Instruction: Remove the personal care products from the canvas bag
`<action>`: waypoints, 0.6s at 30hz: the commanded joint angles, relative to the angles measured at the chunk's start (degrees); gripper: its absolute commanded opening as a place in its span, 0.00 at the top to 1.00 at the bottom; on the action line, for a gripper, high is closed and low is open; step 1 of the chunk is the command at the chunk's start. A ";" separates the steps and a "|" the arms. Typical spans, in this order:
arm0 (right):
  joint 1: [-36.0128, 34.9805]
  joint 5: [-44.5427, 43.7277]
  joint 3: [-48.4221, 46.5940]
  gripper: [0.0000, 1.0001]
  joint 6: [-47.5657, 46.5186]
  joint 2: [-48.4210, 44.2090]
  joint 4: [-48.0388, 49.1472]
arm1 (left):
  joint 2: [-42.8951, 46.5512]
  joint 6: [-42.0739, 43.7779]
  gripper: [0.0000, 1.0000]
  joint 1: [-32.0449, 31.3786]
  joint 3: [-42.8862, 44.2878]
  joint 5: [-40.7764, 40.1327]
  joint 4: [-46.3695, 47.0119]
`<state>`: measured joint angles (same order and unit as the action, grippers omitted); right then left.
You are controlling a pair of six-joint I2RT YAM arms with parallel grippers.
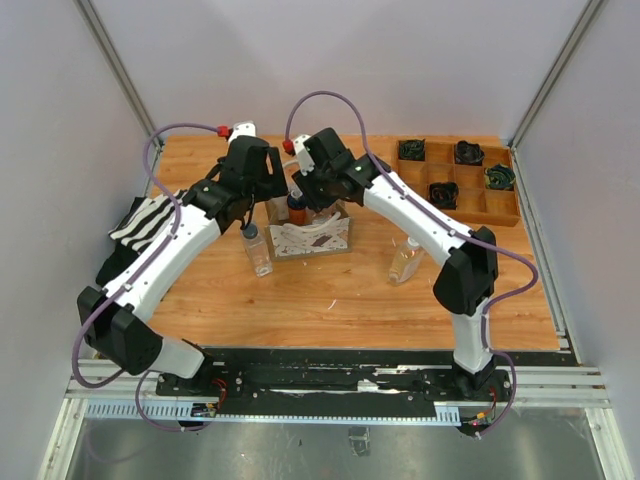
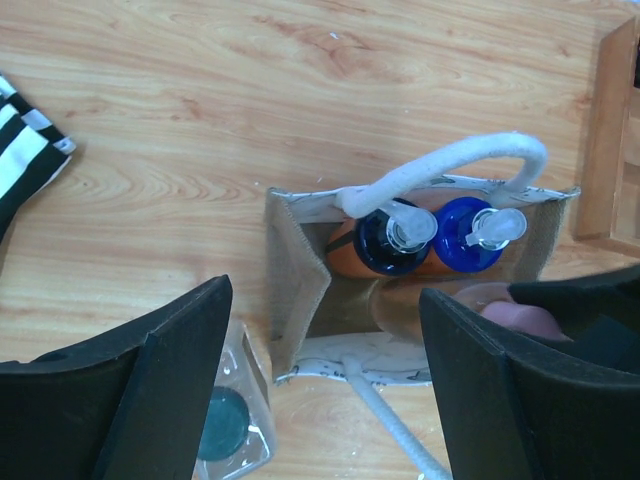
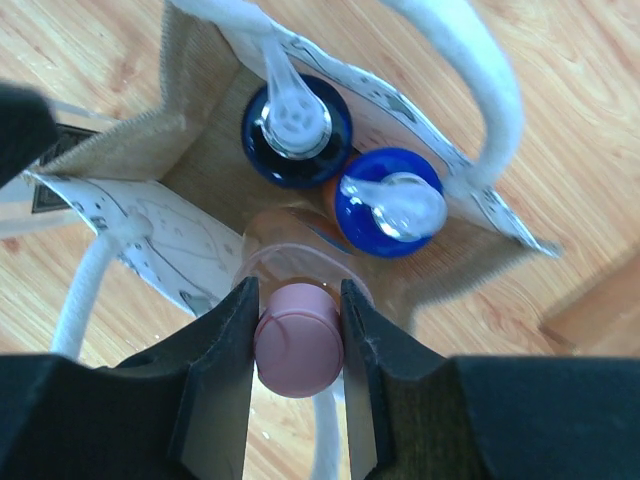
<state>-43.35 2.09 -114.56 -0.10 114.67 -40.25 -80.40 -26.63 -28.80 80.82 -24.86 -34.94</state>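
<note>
The canvas bag [image 1: 312, 236] stands open at mid-table. My right gripper [image 3: 297, 296] is shut on the pink cap of a clear bottle [image 3: 297, 345], held upright in the bag's mouth [image 3: 190, 150]. Two blue pump bottles [image 3: 295, 130] [image 3: 390, 205] stand inside the bag with orange showing below them. My left gripper [image 2: 325, 400] is open and empty above the bag's near-left corner [image 2: 295, 290], one finger over a clear bottle with a teal cap [image 2: 225, 425]. That bottle [image 1: 257, 248] stands on the table left of the bag. Another clear bottle [image 1: 405, 262] stands to the right.
A brown wooden compartment tray [image 1: 470, 200] with dark coiled items is at the back right. A black-and-white striped cloth [image 1: 145, 220] lies at the left edge. The bag's white loop handles [image 2: 450, 165] arch over its mouth.
</note>
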 commanded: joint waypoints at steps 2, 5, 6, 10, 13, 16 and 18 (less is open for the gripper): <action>-0.16 -6.40 -0.07 0.89 -1.44 -12.95 2.34 | -2.82 2.43 0.21 -0.12 2.32 1.86 5.18; -0.24 -8.61 -0.58 0.89 -2.26 -17.12 1.50 | -4.70 2.37 0.25 -0.12 2.67 1.94 6.27; -0.24 -9.44 -0.75 0.89 -2.55 -18.60 1.31 | -5.26 2.31 0.26 -0.13 2.37 2.23 6.89; 0.07 -12.30 -2.77 0.89 -3.44 -22.64 -0.71 | -7.53 2.12 0.36 -0.44 2.00 5.13 7.94; 0.57 -14.06 -3.92 0.88 -3.95 -24.68 -2.20 | -9.60 2.48 0.39 -1.00 2.04 6.98 8.56; 1.54 -14.90 -2.77 0.87 -4.18 -26.46 -2.12 | -12.13 3.02 0.39 -1.94 2.84 6.82 8.43; 2.74 -14.81 -1.30 0.87 -4.00 -27.44 -2.05 | -13.68 3.67 0.39 -2.87 3.68 5.88 8.40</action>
<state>-42.59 -9.58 -115.70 -2.61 89.34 -45.36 -91.50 -24.47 -29.89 81.80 -19.22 -28.21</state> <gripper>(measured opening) 0.346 0.607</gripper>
